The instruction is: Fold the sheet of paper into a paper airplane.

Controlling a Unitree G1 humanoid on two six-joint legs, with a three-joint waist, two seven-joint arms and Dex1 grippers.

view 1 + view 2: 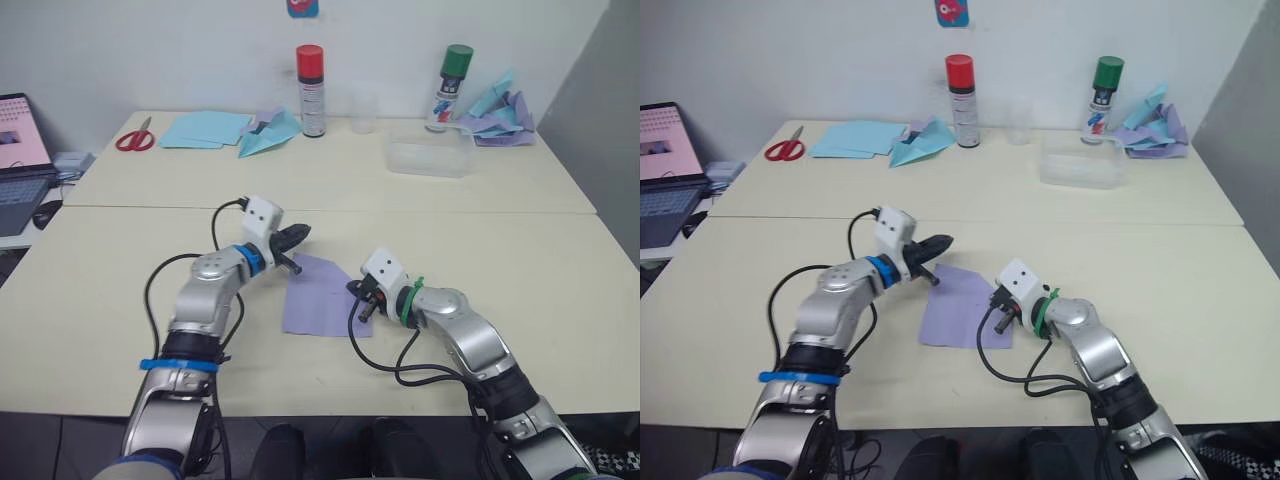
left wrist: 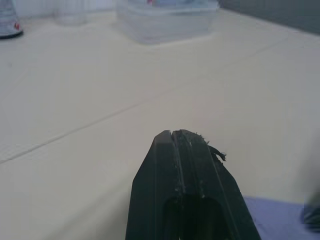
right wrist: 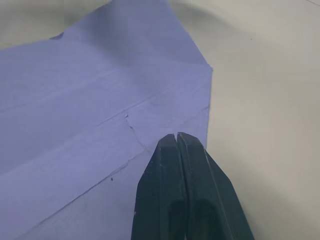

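Note:
The sheet of paper [image 1: 318, 296], pale lavender, lies flat on the near table with its far right corner folded in and creased flaps showing on top [image 3: 100, 100]. My left gripper [image 1: 301, 235] is shut and hovers just past the sheet's far left corner, with nothing between its fingers [image 2: 175, 165]. My right gripper [image 1: 357, 291] is shut too, its tips [image 3: 177, 150] resting over the sheet's right edge near a folded flap. A finished paper airplane of this lavender paper is out of view.
On the far table stand a red-capped can [image 1: 311, 90], a green-capped can [image 1: 448, 88], a clear cup [image 1: 363, 112] and a clear plastic box [image 1: 430, 157]. Light blue sheets [image 1: 205, 128], a teal paper plane [image 1: 270, 133], red scissors [image 1: 135, 138] and crumpled papers [image 1: 503, 115] lie there. A laptop [image 1: 20, 165] sits far left.

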